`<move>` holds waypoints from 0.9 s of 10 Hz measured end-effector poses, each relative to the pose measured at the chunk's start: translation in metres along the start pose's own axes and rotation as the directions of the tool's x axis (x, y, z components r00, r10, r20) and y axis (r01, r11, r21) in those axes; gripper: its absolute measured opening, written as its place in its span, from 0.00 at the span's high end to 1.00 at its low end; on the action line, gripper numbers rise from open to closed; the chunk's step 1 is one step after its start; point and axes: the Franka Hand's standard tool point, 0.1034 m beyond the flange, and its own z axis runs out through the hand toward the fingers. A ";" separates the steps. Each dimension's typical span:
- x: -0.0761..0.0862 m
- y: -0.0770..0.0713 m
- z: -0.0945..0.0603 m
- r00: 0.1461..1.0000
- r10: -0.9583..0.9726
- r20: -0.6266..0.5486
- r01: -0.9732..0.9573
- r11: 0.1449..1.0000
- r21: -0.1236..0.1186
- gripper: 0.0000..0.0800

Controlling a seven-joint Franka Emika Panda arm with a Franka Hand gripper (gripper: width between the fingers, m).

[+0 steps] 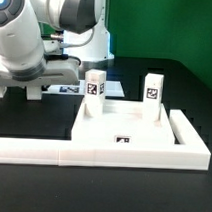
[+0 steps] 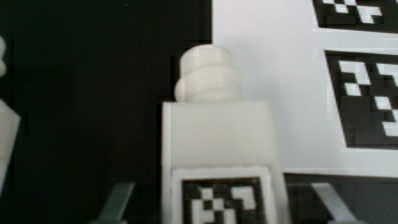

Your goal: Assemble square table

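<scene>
Where tagged, leg [image 2: 215, 130] between hand's [image 2: 215, 200] fingers [image 2: 121, 202].

The tabletop [image 1: 123, 121] sits in the corner of the rail [image 1: 32, 149], which runs along its front and up the exterior view's right. On it stand a left leg [image 1: 94, 89] and a right leg [image 1: 153, 89], well apart. Behind them, under my arm, lies the marker board [image 1: 67, 89]. A third leg [image 2: 217, 140] lies within my gripper [image 2: 222, 212], beside that board.
</scene>
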 end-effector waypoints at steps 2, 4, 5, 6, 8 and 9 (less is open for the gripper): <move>0.005 -0.017 -0.033 0.999 -0.033 0.020 0.032 0.999 0.026 0.64; 0.009 -0.028 -0.067 0.999 -0.043 0.016 0.042 0.998 0.036 0.64; 0.012 -0.029 -0.084 0.999 -0.047 -0.012 0.047 0.998 0.034 0.64; 0.008 -0.029 -0.095 0.999 -0.041 -0.006 0.042 0.998 0.053 0.64; 0.017 -0.024 -0.102 0.994 -0.034 -0.108 0.037 0.999 0.032 0.64; 0.018 -0.024 -0.103 0.982 -0.030 -0.185 0.036 0.999 0.029 0.64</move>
